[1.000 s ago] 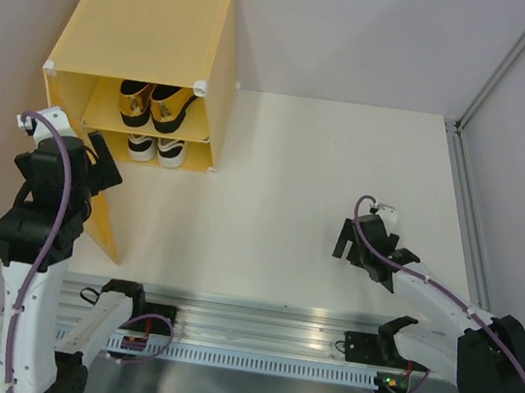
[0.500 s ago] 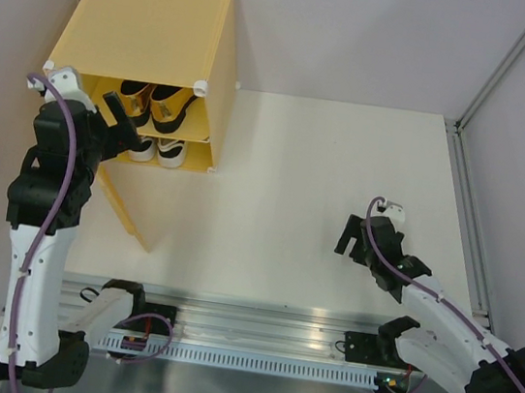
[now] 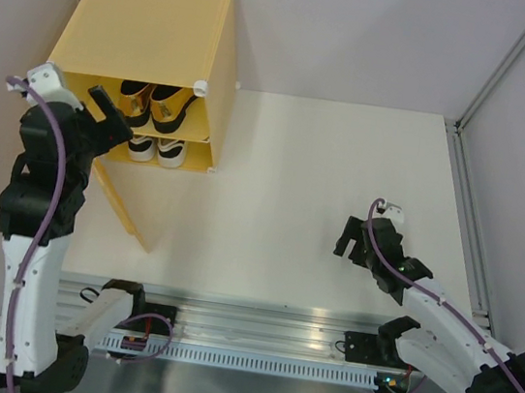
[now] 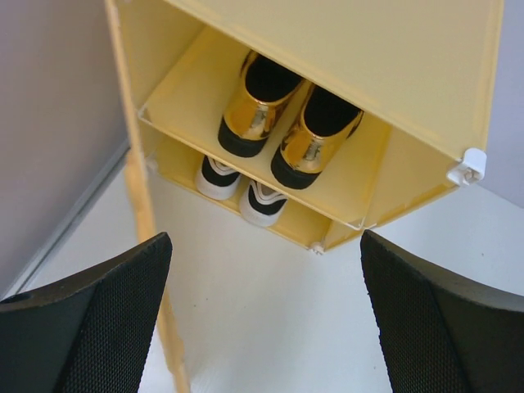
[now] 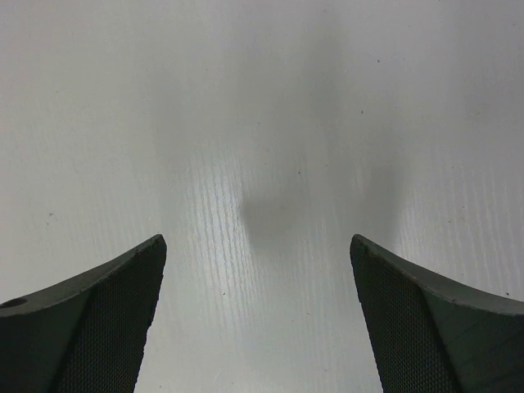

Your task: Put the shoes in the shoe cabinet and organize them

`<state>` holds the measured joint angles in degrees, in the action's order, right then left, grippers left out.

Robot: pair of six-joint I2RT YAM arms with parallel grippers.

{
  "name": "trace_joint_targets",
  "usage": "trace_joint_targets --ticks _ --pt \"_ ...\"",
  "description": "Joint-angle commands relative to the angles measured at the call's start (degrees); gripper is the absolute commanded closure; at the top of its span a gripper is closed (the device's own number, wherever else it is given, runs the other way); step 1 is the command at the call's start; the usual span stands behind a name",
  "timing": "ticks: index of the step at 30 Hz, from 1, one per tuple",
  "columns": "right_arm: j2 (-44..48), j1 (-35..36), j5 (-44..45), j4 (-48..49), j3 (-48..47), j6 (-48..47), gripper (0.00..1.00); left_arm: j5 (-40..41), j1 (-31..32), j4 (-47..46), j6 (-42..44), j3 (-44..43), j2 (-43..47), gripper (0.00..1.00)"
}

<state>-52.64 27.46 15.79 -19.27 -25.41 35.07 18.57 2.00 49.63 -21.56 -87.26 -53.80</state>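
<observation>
The yellow-orange translucent plastic cube of a shoe cabinet (image 3: 149, 29), white connectors at its corners, stands directly ahead of the left pincer (image 3: 110, 110), its open front facing the fingertips. On the inner shelf (image 4: 184, 98), just beyond the pincer, two shiny metallic gold loafers (image 4: 282, 123) with black insides sit side by side. Under them, on the cabinet floor, are two low white sneakers (image 4: 239, 190) with black heel patches. All four shoes lie with their long axes running front to back, heels out towards the pincer and toes deep inside.

The left pincer (image 4: 264, 239) is spread wide and holds nothing. The cabinet's thin yellow door (image 3: 120, 206) hangs open just below and to its left. The right pincer (image 3: 352, 239) is also spread wide and empty, low over the bare white table (image 5: 262, 98), well apart from the cabinet.

A second ago the left pincer hung lower, against the door, which lay swung further out. Now the pincer is up at the opening and the door shows edge-on. The right pincer has barely shifted.
</observation>
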Motion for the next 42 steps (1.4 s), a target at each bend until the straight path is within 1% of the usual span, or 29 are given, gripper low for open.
trace_joint_targets --ticks 1,5,7,11,13,16,18,23,27,32,38,41,42 --pt "-0.6 -0.2 -1.0 1.2 0.2 -0.6 0.03 7.8 -0.1 5.0 -0.6 -1.1 7.3 0.0" --pt "-1.1 -0.4 -1.0 2.1 0.5 -0.5 0.03 5.3 -0.1 6.3 -1.8 8.3 14.3 0.01" --pt "-0.7 -0.2 -1.3 2.6 1.1 -0.5 0.03 3.9 -0.1 6.4 -1.6 10.4 17.4 0.01" --pt "-1.1 -0.2 -1.5 3.5 1.5 -0.6 0.03 -6.3 -0.1 4.4 -2.8 13.8 20.0 0.01" --pt "-1.5 -0.3 -1.6 3.8 1.5 -0.6 0.03 -8.9 -0.1 4.1 -3.0 14.5 19.6 0.01" --pt "-1.7 -0.2 -1.6 3.7 1.5 -0.5 0.03 -11.2 -0.1 2.9 -3.8 15.7 17.7 0.01" --pt "-1.1 -0.3 -1.7 3.9 1.9 -0.4 0.03 -13.0 -0.1 0.3 -4.5 16.5 16.4 0.01" --pt "-0.7 -0.3 -1.4 4.1 1.9 -0.4 0.03 -14.7 -0.1 -5.3 -7.0 16.5 12.0 0.01" --pt "-0.9 -0.3 -1.2 3.4 1.6 -0.4 0.03 -15.3 -0.1 -14.4 -8.8 16.3 7.8 0.01" --pt "0.9 -0.2 -1.0 3.3 1.9 -0.3 0.03 -16.4 -0.1 -22.6 -10.0 15.7 2.3 0.01" --pt "2.1 -0.3 -1.2 2.8 2.0 0.0 0.03 -18.0 -0.1 -34.3 -10.2 16.1 -4.6 0.01" --pt "2.1 -0.2 -1.1 2.7 2.0 0.0 0.03 -18.3 -0.1 -39.8 -10.1 16.2 -6.8 0.01" --pt "2.1 -0.3 -1.2 2.7 2.0 0.0 0.03 -19.7 -0.1 -41.0 -10.1 16.3 -7.3 0.01"
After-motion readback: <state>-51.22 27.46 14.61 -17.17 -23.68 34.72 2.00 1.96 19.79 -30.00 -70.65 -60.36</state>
